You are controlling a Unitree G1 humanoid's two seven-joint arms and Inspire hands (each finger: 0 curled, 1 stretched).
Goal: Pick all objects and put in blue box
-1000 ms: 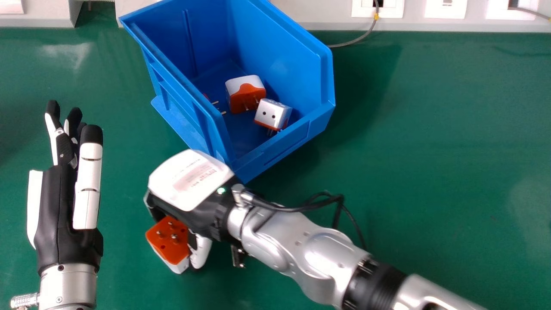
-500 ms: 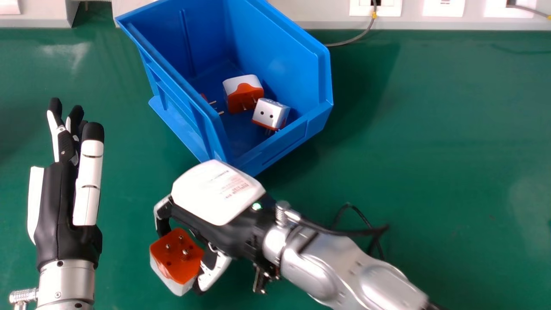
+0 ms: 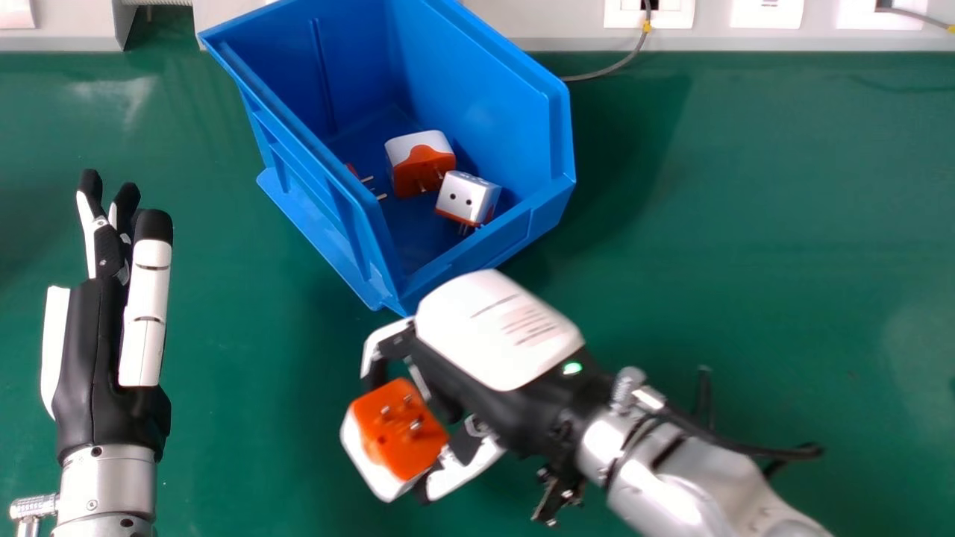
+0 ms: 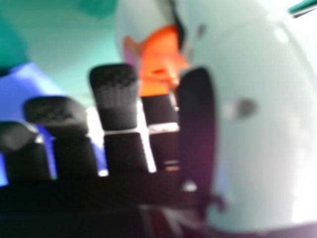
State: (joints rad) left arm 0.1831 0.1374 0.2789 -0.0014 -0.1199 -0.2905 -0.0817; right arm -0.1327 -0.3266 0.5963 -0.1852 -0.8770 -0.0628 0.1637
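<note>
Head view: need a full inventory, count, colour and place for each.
Open plastic box: 1, blue, upper middle of table
Two-tone plug adapter: 1, white and orange, in box
Cube-shaped plug adapter: 1, silver-white, orange base, in box
Partly hidden plug adapter: 1, orange-red part and metal pins visible, in box behind left wall
Held plug adapter: 1, orange and white, in right robot hand
Table: 1, green, under everything
Outlet plates: at least 3, white, far edge
Thin cables: 2, grey, far edge, right half
Left robot hand: 1, black and white, left side, open
Right robot hand: 1, black and white, lower middle, curled round held adapter
</note>
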